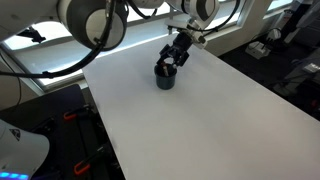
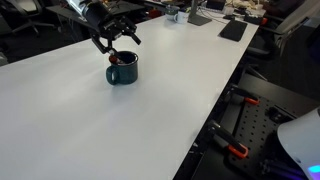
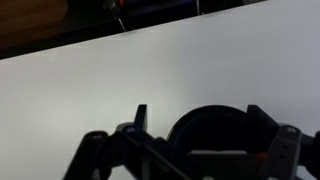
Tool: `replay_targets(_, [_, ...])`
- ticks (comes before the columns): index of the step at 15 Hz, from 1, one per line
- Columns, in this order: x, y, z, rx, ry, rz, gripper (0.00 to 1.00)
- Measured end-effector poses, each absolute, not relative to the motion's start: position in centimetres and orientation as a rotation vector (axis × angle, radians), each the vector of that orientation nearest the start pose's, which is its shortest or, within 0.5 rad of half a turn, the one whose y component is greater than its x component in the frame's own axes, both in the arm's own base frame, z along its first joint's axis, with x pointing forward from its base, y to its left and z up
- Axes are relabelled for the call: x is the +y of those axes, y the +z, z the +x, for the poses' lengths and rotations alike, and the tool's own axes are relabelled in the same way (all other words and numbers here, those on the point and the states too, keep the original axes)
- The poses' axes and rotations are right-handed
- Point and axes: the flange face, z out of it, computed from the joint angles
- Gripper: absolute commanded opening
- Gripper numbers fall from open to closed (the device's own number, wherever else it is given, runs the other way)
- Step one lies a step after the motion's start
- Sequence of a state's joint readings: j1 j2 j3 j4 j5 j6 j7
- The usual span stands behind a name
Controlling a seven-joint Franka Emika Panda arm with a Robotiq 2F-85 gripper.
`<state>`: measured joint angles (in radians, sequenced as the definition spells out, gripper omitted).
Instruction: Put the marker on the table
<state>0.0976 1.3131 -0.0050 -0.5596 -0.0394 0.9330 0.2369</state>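
White tabletop fills most of both exterior views, and it is plain and bare over nearly all its surface; the wrist view shows it as a wide pale sheet with a dark room edge above it. Next in size is the arm, with round white and black joints, which comes in from the far side of the tabletop and bends down toward one spot. At that spot stands a dark round mug, upright and with its handle visible in an exterior view, near the far edge and well apart from the other edges. In the wrist view the mug is a dark round shape at the lower edge, partly hidden by black parts of the robot. The tool hangs just above the mouth of the mug, its fingers spread apart and with nothing between them. The marker shows as a small reddish tip and a pale body inside the mouth of the mug, so it is in the mug and not on the tabletop.
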Motion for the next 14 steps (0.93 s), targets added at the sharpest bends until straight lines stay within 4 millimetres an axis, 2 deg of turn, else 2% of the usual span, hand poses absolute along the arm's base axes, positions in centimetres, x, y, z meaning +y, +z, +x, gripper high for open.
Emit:
replay_targets(4, [5.9, 16.4, 68.1, 0.217, 1.487, -2.989, 1.0])
replay_targets(8, [6.5, 16.7, 67.9, 0.119, 1.529, -3.041, 1.0])
replay_targets(11, [8.3, 17.3, 67.5, 0.02, 1.573, -3.097, 1.0])
replay_targets(14, [11.0, 18.2, 67.2, -0.138, 1.614, -3.163, 1.0])
